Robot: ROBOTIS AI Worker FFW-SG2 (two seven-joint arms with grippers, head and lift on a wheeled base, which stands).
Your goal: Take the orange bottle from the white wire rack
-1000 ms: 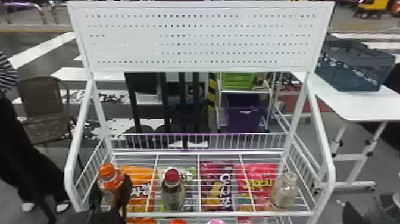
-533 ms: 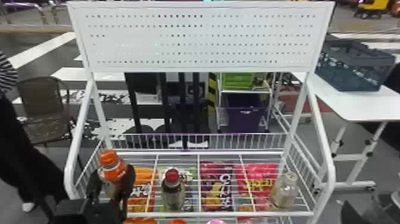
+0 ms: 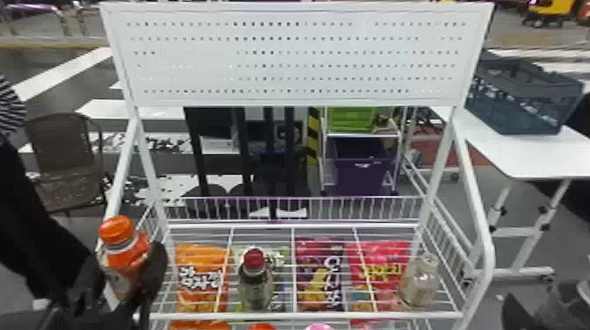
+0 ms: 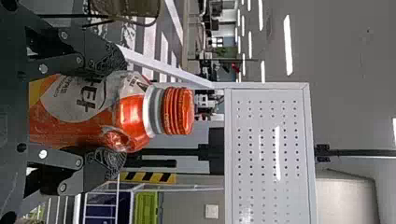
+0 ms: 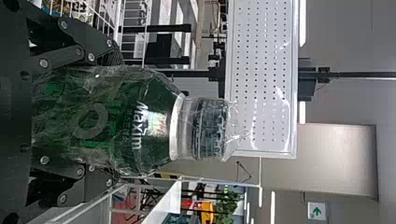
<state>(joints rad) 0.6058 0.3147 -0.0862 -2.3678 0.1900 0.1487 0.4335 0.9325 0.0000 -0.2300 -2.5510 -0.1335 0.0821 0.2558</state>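
Note:
At the rack's left side, my left gripper (image 3: 127,268) holds the orange bottle (image 3: 115,240), its cap up and slightly tilted. The left wrist view has the bottle (image 4: 130,114) pressed between both fingers of my left gripper (image 4: 114,112), neck and orange cap beyond the tips. My right gripper (image 3: 514,312) is at the head view's bottom right corner. Seen from the right wrist, my right gripper (image 5: 114,114) is shut on a green bottle (image 5: 144,123) in clear wrap. The white wire rack (image 3: 307,315) stands in front.
A red-capped dark bottle (image 3: 255,281) and a pale bottle (image 3: 419,281) stand on the rack's shelf, above colourful snack bags (image 3: 320,281) seen through the wires. White side posts (image 3: 478,210) frame it. A white table (image 3: 527,153) with a blue-grey crate (image 3: 518,96) is right.
The left gripper and the orange bottle have moved up and to the left, out from over the shelf's left part towards the side post. Both shelf bottles have stayed put.

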